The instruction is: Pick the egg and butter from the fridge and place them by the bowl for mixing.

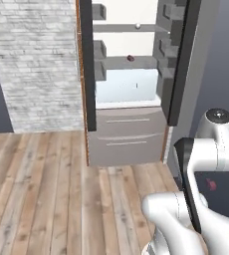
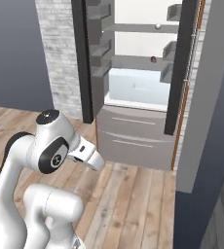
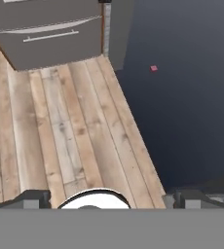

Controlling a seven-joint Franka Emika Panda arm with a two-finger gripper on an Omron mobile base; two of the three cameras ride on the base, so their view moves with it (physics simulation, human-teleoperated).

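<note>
The fridge (image 1: 129,137) stands with both doors swung wide, its white inside and grey shelves showing. A small white egg (image 1: 137,26) rests on an upper shelf, also seen as the egg (image 2: 158,26) from the other side. The butter and the bowl are out of view. My gripper (image 3: 111,199) hangs low in front of the fridge, pointing down at the wooden floor, open, with nothing between its fingertips (image 3: 33,198). The fridge's bottom drawers (image 3: 46,34) lie ahead of it.
A small dark red item (image 1: 131,58) sits on the middle shelf. The open right door (image 1: 181,60) and a dark wall (image 3: 182,107) with a small pink mark (image 3: 154,68) flank the right side. A brick wall (image 1: 37,64) stands left. Wooden floor (image 1: 47,189) spreads before the fridge.
</note>
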